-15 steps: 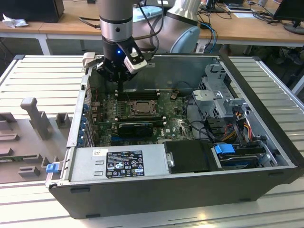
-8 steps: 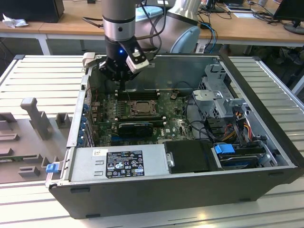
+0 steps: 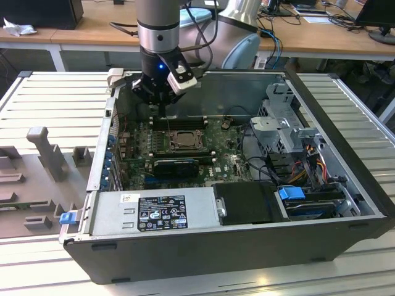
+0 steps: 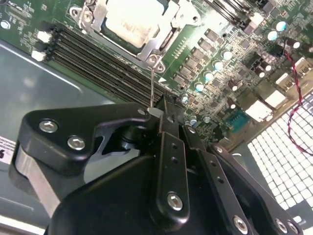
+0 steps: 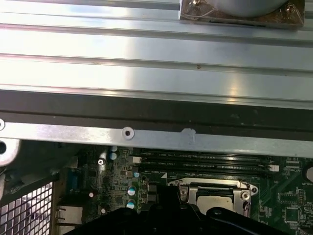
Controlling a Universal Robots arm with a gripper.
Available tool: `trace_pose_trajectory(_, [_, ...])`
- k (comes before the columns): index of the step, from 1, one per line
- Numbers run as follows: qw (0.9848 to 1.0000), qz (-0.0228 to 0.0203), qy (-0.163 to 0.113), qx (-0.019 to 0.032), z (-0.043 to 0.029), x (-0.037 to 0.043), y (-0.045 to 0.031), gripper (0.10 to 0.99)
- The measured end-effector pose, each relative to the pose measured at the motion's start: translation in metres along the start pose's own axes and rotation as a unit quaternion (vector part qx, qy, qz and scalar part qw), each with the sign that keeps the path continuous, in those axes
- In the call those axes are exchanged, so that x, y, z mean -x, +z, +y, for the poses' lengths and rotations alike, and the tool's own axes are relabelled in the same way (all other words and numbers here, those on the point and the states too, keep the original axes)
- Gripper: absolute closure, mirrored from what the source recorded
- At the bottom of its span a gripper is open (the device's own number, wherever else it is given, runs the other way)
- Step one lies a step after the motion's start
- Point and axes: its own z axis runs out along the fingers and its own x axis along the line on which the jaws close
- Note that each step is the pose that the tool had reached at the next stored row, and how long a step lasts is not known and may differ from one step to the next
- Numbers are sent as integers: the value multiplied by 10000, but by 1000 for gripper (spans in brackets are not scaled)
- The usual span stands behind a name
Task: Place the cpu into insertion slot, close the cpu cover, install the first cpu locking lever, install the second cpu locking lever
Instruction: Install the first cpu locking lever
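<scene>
Gripper (image 4: 157, 113) jaws pinched narrow on a thin cpu locking lever (image 4: 152, 85), its long axis running from the jaws to the corner of the cpu cover (image 4: 166, 34), lying flat over the seated cpu (image 4: 129, 19).

Green motherboard (image 4: 193, 36), pale beige cpu (image 4: 132, 19), black hand (image 4: 155, 113)

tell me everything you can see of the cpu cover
The cpu cover is a thin, silvery metal frame plate with a square cut-out. It appears to lie closed and flat over the socket on the green motherboard. The pale square cpu shows through its opening. Screws sit by its corners. A thin wire lever runs from one corner towards the black tool.
</scene>
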Motion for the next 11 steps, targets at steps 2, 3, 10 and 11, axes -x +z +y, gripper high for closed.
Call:
trace_pose_trajectory(2, [10000, 0, 0, 0, -1, 15, 1, 980])
trace_pose_trajectory(3, [10000, 0, 0, 0, -1, 20, 1, 980])
trace_pose_trajectory(10, [10000, 0, 1, 0, -3, 64, 1, 980])
trace_pose_trajectory(11, [10000, 0, 1, 0, -4, 76, 1, 980])
